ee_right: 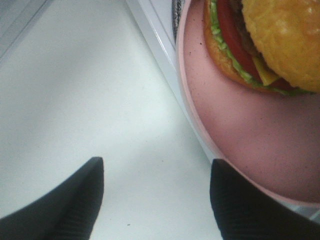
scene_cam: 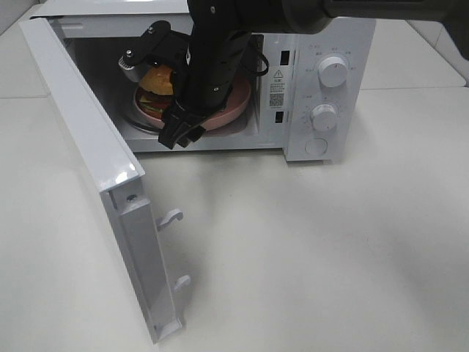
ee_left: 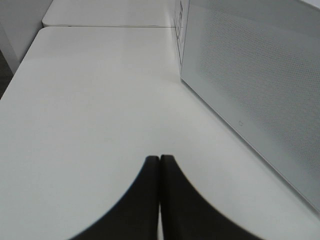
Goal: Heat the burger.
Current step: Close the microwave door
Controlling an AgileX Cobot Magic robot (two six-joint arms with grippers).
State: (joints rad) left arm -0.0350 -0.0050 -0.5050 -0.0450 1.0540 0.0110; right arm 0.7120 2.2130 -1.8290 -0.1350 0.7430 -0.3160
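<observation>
The burger (scene_cam: 157,79) (ee_right: 280,35), golden bun over lettuce, cheese and tomato, sits on a round pink plate (scene_cam: 231,110) (ee_right: 240,135) inside the open microwave (scene_cam: 330,44). My right gripper (scene_cam: 182,133) (ee_right: 155,165) hangs at the front lip of the oven cavity, just outside the plate's rim. Its fingers stand wide apart with nothing between them. The arm covers part of the plate in the high view. In the left wrist view my left gripper (ee_left: 159,158) is shut and empty over bare table beside the door; the high view does not show it.
The microwave door (scene_cam: 95,161) (ee_left: 260,80) swings out to the left toward the table's front, latch hooks (scene_cam: 170,217) sticking out. Two white knobs (scene_cam: 334,72) (scene_cam: 323,116) sit on the right panel. White table (scene_cam: 315,249) spreads in front and to the right.
</observation>
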